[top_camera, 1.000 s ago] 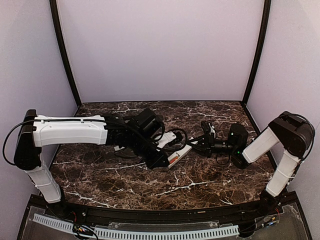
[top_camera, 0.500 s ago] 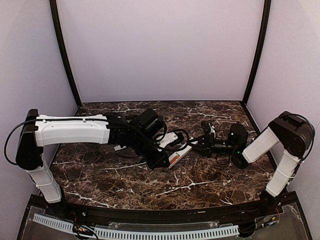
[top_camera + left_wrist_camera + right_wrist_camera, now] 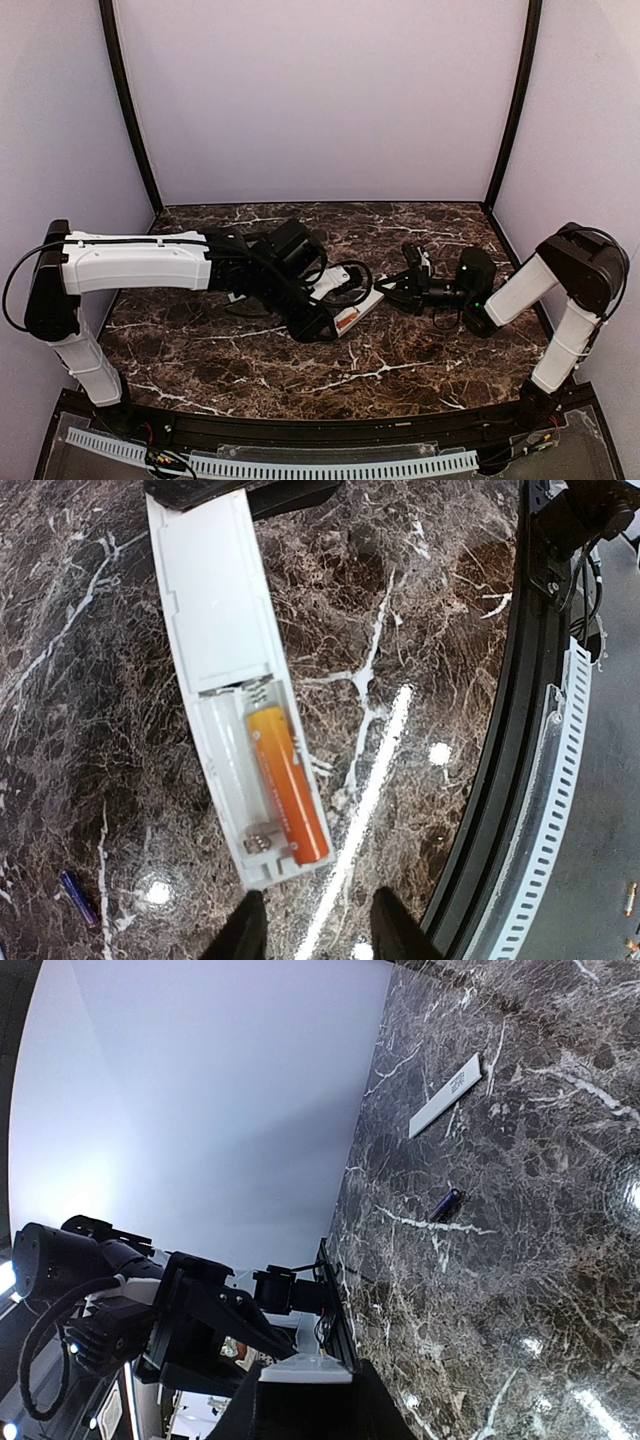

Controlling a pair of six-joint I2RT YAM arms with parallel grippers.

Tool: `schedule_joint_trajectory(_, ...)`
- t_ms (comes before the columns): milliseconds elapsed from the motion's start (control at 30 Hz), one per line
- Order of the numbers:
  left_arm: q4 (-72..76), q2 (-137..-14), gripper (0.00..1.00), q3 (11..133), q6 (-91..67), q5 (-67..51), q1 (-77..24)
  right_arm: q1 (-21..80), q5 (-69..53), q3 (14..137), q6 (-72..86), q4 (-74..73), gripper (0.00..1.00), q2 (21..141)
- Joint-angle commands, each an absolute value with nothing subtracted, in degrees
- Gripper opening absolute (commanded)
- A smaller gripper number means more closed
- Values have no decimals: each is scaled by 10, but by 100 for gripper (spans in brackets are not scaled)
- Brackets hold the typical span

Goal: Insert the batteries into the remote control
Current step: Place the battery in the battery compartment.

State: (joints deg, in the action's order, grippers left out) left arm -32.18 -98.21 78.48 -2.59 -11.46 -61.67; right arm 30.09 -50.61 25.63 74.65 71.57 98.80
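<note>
The white remote control (image 3: pixel 225 630) lies back-up with its battery bay open. One orange-red battery (image 3: pixel 288 785) sits in the bay's right slot, and the left slot (image 3: pixel 232 780) is empty. My left gripper (image 3: pixel 318 932) is open and empty, just short of the remote's near end, shown in the top view (image 3: pixel 322 327). My right gripper (image 3: pixel 386 290) is shut on the remote's other end (image 3: pixel 305 1368). A dark blue battery (image 3: pixel 78 897) lies loose on the table, also in the right wrist view (image 3: pixel 447 1203). The remote (image 3: pixel 357 304) shows in the top view.
The thin white cover strip (image 3: pixel 445 1097) lies flat on the marble beyond the blue battery. The table's black front rail (image 3: pixel 520 740) and a white slotted strip (image 3: pixel 570 810) run close to the remote's near end. Purple walls enclose the table.
My left gripper has shifted slightly left over the remote's near end. The remote and my right gripper have not moved.
</note>
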Motion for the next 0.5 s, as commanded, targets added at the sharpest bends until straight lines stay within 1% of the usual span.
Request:
schedule_joint_trajectory(0,-297,-934,41,755,-11,-136,-617,301,-523,257,754,752,0,989)
schedule_joint_trajectory(67,-274,-928,47,753,-11,-138,-617,302,-521,259,753,751,0,989)
schedule_joint_trajectory(200,-252,-935,50,762,-9,-130,-617,303,-522,262,753,747,0,989)
schedule_joint_trajectory(367,-240,-955,51,781,-5,-126,-617,305,-522,264,752,743,0,989)
schedule_joint_trajectory(467,-236,-953,47,783,21,-128,-617,307,-528,268,753,744,0,991)
